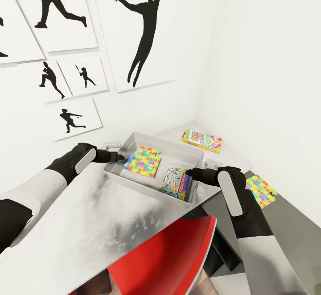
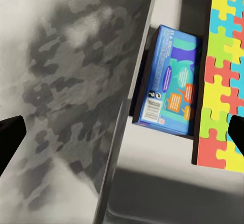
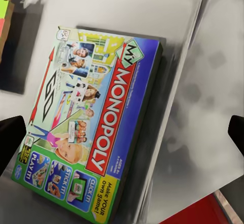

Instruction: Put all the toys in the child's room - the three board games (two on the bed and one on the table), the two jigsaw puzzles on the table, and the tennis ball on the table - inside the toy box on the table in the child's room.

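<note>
Toy box [image 1: 133, 140] rims sit between both wide-open end effectors — left [image 1: 119, 156], right [image 1: 191, 173].

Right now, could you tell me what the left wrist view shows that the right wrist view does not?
Left wrist view alone: a blue board game lying in the toy box, partly under a jigsaw puzzle, with the left gripper open astride the box's wall.

Right wrist view alone: the Monopoly game lying flat in the box, the right gripper open above it, and a sliver of red chair.

Both: the grey box interior, its rim and the table.
</note>
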Motion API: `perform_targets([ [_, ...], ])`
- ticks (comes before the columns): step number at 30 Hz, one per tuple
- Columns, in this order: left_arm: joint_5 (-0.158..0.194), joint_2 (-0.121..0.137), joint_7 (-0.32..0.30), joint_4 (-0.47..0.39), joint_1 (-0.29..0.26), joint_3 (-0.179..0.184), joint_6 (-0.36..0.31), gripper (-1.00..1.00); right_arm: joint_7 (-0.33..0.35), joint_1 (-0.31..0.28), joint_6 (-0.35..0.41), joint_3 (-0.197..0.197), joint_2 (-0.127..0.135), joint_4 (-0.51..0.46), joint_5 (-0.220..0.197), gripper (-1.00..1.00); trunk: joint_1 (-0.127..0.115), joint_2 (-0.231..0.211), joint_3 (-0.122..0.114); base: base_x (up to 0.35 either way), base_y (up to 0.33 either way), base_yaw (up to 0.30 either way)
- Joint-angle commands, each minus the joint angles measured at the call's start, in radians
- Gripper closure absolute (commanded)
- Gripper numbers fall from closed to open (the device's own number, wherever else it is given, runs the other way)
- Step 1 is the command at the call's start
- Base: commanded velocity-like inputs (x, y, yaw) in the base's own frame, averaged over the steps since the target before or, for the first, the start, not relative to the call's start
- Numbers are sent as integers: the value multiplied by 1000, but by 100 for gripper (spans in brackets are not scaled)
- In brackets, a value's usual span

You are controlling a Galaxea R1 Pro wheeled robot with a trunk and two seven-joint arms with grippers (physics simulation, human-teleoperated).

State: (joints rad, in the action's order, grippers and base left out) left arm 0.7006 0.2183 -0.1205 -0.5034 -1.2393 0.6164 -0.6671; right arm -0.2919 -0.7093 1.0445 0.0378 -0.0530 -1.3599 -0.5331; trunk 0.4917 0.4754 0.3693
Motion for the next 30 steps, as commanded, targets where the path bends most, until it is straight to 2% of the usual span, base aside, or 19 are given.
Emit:
perform_targets([
  [1,-2,1,-4,-1,-1,5,-2,-100,-10,-1,3,0,0,-1,-10,-100,0,2,2,0,0,0],
  [30,-2,0,-14,27,3,5,-2,-100,-10,-1,3,2,0,-1,-10,-100,0,2,2,0,0,0],
])
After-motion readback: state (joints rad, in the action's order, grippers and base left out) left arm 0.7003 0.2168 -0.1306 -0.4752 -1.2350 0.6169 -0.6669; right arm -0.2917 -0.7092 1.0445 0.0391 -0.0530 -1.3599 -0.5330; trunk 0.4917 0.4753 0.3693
